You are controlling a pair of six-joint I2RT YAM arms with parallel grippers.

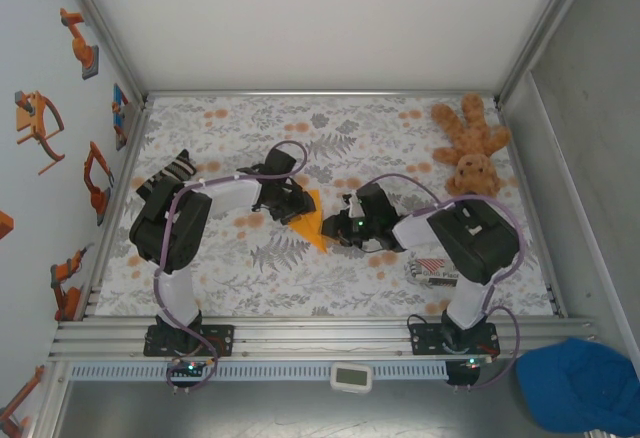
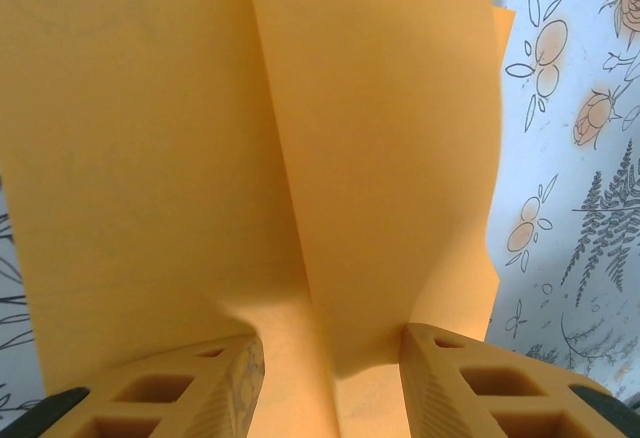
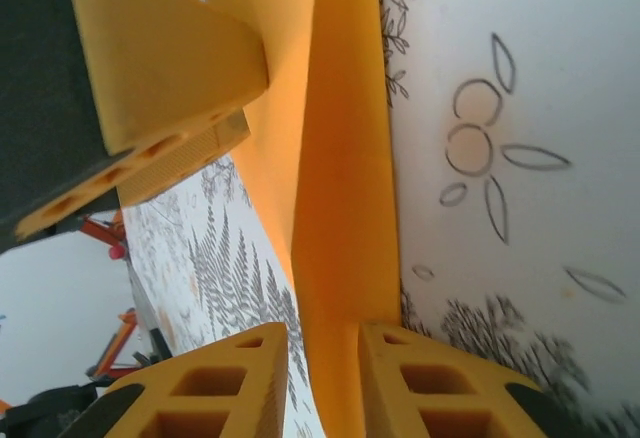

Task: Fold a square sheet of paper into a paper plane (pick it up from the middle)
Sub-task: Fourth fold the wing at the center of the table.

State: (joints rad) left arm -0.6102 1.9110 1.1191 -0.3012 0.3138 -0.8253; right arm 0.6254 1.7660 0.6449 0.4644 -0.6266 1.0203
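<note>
Top view: the orange paper (image 1: 312,222) lies near the middle of the flower-patterned table (image 1: 230,278). It is folded to a pointed triangular shape with the tip toward the near edge. The left gripper (image 1: 296,206) is at its left edge and the right gripper (image 1: 341,226) at its right edge, facing each other across it. A brown teddy (image 1: 470,146) sits in the far right corner. A striped packet (image 1: 436,273) lies by the right arm's base. Both are well apart from the paper.

Left wrist view: the paper (image 2: 200,138) takes up most of the frame, with one straight crease running down toward the left gripper (image 2: 330,343). The jaws stand well apart. The paper passes through the gap and buckles slightly near the left fingertip (image 2: 235,368). I cannot tell whether it is gripped.

Right wrist view: the jaws of the right gripper (image 3: 325,343) are a little apart. A folded strip of the paper (image 3: 345,178) runs up through the narrow gap. I cannot tell whether it touches the pads. One finger of the left gripper (image 3: 160,58) rests against the paper at upper left.
</note>
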